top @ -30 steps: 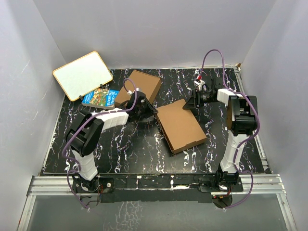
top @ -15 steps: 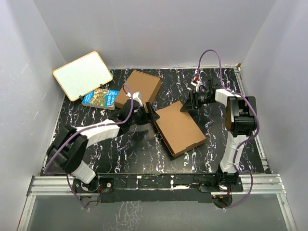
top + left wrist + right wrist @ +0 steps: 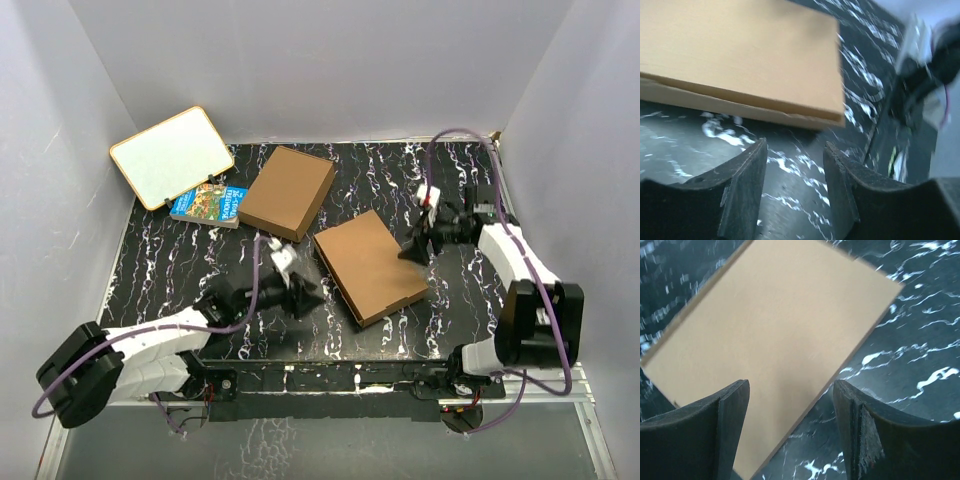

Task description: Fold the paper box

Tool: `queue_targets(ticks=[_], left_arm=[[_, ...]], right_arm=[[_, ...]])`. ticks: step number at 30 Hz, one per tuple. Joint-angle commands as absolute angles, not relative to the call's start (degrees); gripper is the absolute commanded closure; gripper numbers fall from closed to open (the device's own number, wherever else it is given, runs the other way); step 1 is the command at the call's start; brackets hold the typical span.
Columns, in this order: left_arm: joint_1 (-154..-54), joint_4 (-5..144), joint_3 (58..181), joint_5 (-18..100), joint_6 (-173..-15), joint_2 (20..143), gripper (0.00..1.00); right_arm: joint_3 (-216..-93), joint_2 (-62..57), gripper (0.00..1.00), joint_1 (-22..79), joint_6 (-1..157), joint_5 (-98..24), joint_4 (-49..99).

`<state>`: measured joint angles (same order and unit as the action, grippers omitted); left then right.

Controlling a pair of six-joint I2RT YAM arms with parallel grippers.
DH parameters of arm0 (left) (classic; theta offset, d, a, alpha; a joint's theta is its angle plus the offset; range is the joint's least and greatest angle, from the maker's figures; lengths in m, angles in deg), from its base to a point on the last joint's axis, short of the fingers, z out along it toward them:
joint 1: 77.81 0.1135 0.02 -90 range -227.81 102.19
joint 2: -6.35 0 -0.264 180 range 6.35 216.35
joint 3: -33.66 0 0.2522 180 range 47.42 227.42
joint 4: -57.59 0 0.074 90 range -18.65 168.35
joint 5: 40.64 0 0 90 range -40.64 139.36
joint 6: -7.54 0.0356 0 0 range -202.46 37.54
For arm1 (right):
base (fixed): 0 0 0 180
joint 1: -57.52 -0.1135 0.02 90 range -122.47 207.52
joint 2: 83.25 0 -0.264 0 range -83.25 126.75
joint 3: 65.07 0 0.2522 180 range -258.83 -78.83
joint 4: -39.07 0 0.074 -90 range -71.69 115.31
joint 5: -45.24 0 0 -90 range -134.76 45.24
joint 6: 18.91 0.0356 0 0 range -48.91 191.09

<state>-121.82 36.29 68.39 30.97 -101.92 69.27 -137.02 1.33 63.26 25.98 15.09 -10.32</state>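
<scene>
The paper box [image 3: 370, 265] lies flat mid-counter [image 3: 160, 250], its long axis running far-left to near-right, between two sets of open, empty jaws: the left jaws face its near-left long edge, the right jaws, farther back, overhang its far-right edge

The brown paper box [image 3: 368, 262] lies flat, askew, seemingly closed, central on the table [image 3: 160, 250].

We see the paper box [image 3: 370, 264] between the left gripper [image 3: 306, 289] and the right gripper [image 3: 413, 252]. Behind it lies a flat box [image 3: 288, 192], with a book [image 3: 209, 203] and a whiteboard [image 3: 172, 156] leftward
</scene>
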Motion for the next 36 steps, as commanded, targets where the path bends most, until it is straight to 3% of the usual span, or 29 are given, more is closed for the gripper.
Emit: queue_targets(ticks=[1,7,14,17,21,24,29,36], left_arm=[[-131.48,29.66,63.35,27.43,-82.82,66.65,0.55],[-140.55,21.60,60.19,30.51,-75.32,74.69,0.62],[-146.90,18.16,66.11,36.75,-73.11,89.21,0.82],[-147.70,15.30,67.64,38.50,-73.13,93.70,0.83],[-147.77,12.69,68.81,39.22,-73.97,97.15,0.83],[-147.77,12.74,69.45,40.45,-73.92,98.00,0.86],[-147.79,14.63,70.73,41.41,-72.67,98.39,0.92],[-147.80,16.11,73.22,42.04,-73.36,100.75,1.00]], right_arm=[[-126.45,-7.04,0.27,63.15,0.41,10.15,-12.53],[-122.35,-11.39,0.27,64.91,-6.90,5.17,-13.74],[-126.51,-8.37,0.50,69.23,-12.35,5.40,-21.31],[-127.13,-8.32,0.56,70.54,-13.94,5.93,-23.47],[-127.64,-9.57,0.54,72.67,-18.15,9.78,-27.10],[-126.77,-9.68,0.55,73.26,-15.47,6.19,-23.36],[-127.69,-5.44,0.87,75.67,-15.84,2.69,-23.71],[-125.14,-5.14,0.91,76.12,-20.32,3.97,-23.60]])
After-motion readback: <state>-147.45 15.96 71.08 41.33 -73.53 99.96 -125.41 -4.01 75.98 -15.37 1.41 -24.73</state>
